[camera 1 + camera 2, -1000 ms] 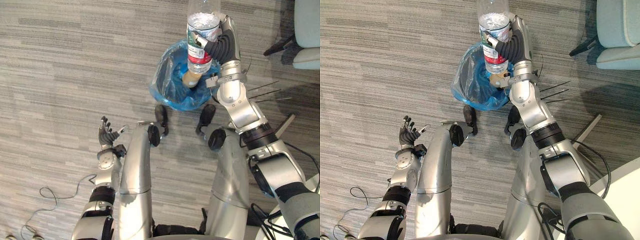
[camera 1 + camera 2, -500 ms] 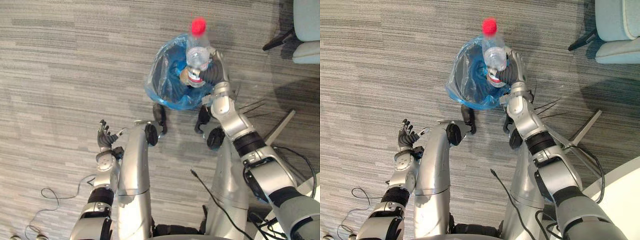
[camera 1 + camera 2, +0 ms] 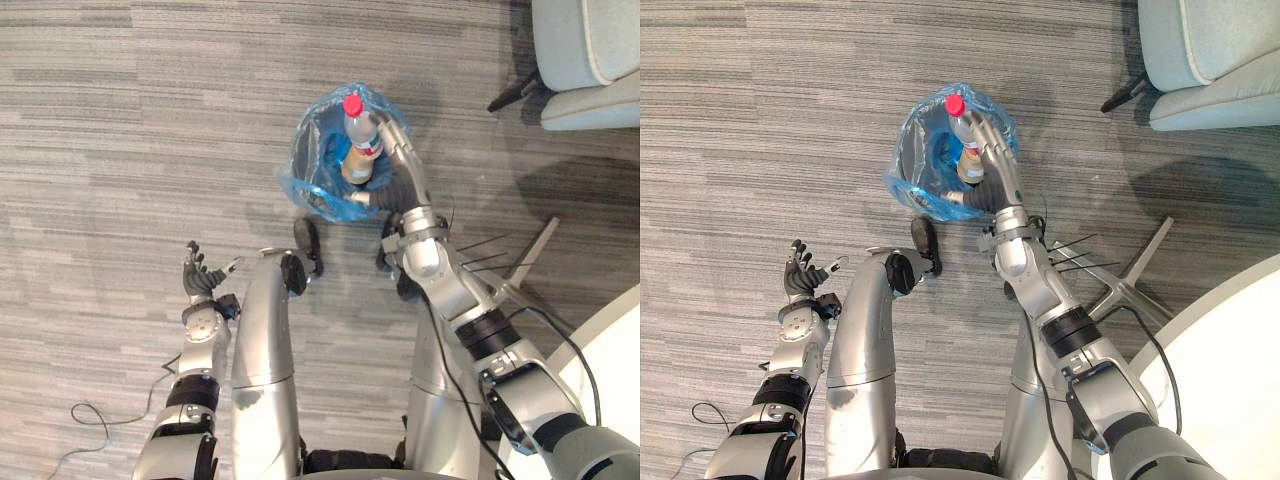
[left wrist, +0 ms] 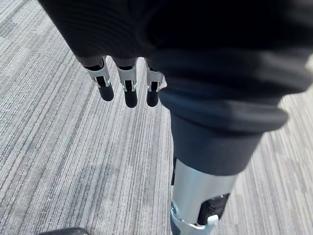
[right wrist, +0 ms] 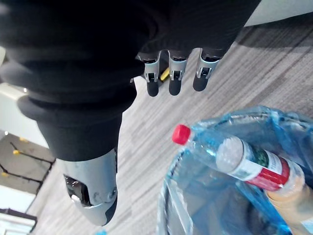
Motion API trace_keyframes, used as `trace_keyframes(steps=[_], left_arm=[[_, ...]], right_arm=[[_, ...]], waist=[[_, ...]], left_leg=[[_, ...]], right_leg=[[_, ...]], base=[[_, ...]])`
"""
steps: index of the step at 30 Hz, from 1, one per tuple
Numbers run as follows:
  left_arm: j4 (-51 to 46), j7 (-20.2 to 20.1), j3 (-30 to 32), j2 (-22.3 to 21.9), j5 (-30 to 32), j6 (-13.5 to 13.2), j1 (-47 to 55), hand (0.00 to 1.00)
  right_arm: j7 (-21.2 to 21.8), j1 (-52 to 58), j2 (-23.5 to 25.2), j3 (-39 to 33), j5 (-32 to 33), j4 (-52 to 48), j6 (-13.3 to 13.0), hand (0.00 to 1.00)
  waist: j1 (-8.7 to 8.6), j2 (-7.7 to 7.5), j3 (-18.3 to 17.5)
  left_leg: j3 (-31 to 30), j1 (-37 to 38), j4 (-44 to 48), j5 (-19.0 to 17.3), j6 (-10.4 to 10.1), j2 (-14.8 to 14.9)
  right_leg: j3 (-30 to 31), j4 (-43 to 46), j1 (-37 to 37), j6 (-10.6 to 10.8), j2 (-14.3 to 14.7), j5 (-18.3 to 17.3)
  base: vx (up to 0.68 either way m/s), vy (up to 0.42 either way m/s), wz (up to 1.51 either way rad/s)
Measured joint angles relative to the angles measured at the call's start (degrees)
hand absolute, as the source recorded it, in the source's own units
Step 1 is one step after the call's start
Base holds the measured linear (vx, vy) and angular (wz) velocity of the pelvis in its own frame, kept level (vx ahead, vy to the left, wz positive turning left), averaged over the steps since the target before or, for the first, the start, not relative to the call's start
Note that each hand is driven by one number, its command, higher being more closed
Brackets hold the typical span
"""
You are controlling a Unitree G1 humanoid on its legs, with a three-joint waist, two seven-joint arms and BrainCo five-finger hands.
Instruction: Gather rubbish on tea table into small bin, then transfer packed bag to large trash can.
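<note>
The small bin [image 3: 305, 170] stands on the carpet, lined with a blue bag [image 5: 195, 196]. A clear plastic bottle [image 3: 360, 130] with a red cap [image 5: 182, 133] leans inside the bag, its cap above the rim. A tan piece of rubbish [image 5: 293, 203] lies beneath it. My right hand [image 3: 398, 160] reaches over the bin's right side with fingers [image 5: 175, 78] straight, open and apart from the bottle. My left hand [image 3: 200, 285] hangs open over bare carpet at the lower left, its fingers [image 4: 128, 90] straight and holding nothing.
A pale armchair [image 3: 585, 45] stands at the top right. The rim of a white round table [image 3: 610, 340] shows at the lower right, with a thin metal leg [image 3: 525, 265] beside it. Striped grey carpet [image 3: 120, 120] lies open to the left of the bin.
My right hand has come down with the bottle into the bin and opened, letting it go. The bottle now rests in the bag. The camera has shifted; the left hand stays as it was.
</note>
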Motion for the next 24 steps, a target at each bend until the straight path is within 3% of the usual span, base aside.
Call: trace_keyframes(steps=[7,8,15,24], left_arm=[[-0.29,0.05,-1.35,-0.45,-0.18,-1.43,-4.14,0.00],[-0.80,0.02,-1.75,-1.16,-0.35,-1.80,-5.08,0.00],[-1.90,-1.12,-3.85,-1.41,-1.82,-1.84,-7.38,0.00],[-1.87,-1.19,-4.17,-3.37,-1.62,-2.08,-8.66,0.00]], right_arm=[[2.01,-5.86,3.08,1.79,-3.79,12.75,3.29,0.00],[2.03,-7.52,3.48,1.75,-3.84,14.80,3.87,1.00],[4.12,-10.26,4.94,1.18,-3.71,23.01,6.16,1.00],[3.90,-8.79,5.50,0.73,1.44,19.78,5.90,1.00]], waist=[[-0.01,-0.17,0.07],[0.01,-0.17,0.07],[0.10,-0.16,0.08],[-0.05,-0.14,0.06]], left_leg=[[-0.23,-1.91,-1.55,0.73,-0.07,-1.67],[-0.30,-2.85,-1.99,1.12,0.00,-2.05],[-1.52,-4.91,-2.22,1.73,0.43,-3.90],[-1.83,-3.66,-2.23,1.72,0.40,-3.93]], right_leg=[[-0.04,-0.11,-2.05,-0.01,-1.20,-0.04],[-0.16,-0.21,-2.88,-0.01,-1.56,-0.04],[-0.67,1.64,-4.79,-0.45,-3.13,-1.17],[-0.70,2.10,-3.70,-0.15,-3.04,-1.81]], base=[[-0.05,0.014,0.11],[-0.06,0.019,0.18],[-0.04,0.023,0.19],[-0.06,0.028,0.02]])
